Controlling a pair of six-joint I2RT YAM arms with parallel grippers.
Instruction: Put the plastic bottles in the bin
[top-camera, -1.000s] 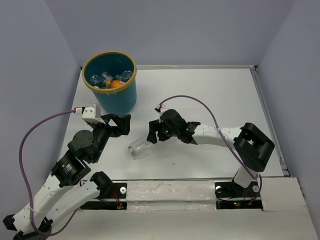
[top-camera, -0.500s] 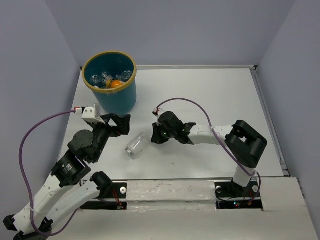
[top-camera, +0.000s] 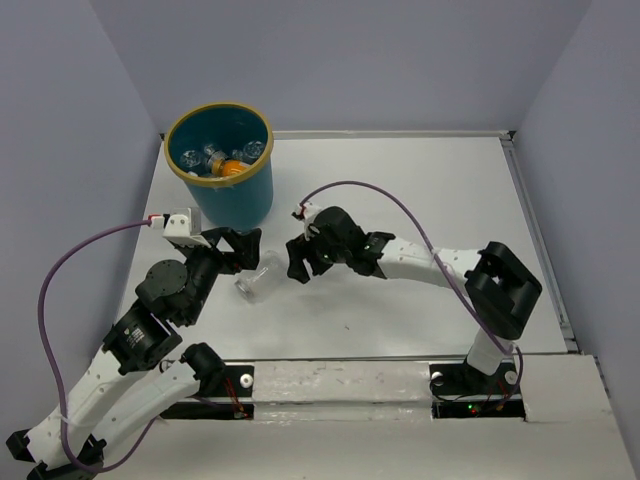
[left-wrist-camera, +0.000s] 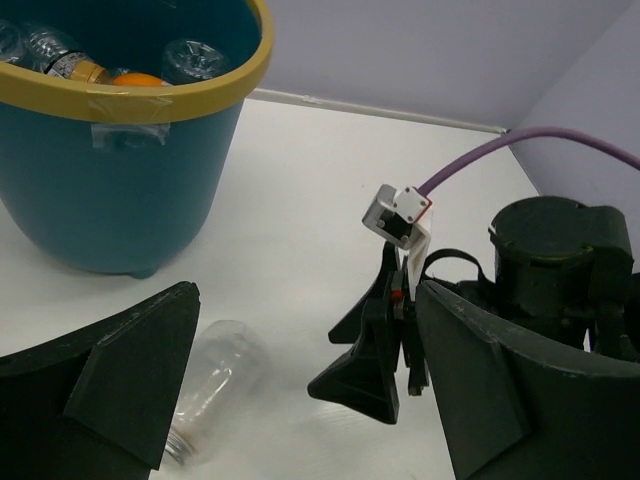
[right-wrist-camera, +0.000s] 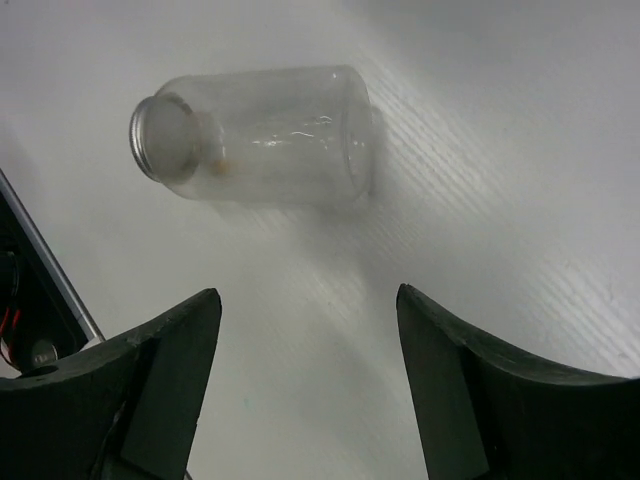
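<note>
Clear plastic, uncapped and on its side, one bottle (top-camera: 257, 282) lies on the white table (top-camera: 420, 190) between the two grippers, held by neither. The right gripper (top-camera: 298, 262) sits just beside it, fingers spread and empty, and the left gripper (top-camera: 244, 251) is close by, spread wide. Behind them, the teal bin (top-camera: 238, 198) holds the other bottles (top-camera: 225, 160).

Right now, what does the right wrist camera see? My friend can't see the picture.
A clear plastic bottle with no cap lies on its side on the white table, its open mouth pointing left. The right gripper, dark and open, frames the bottom of the picture without touching the bottle.
</note>
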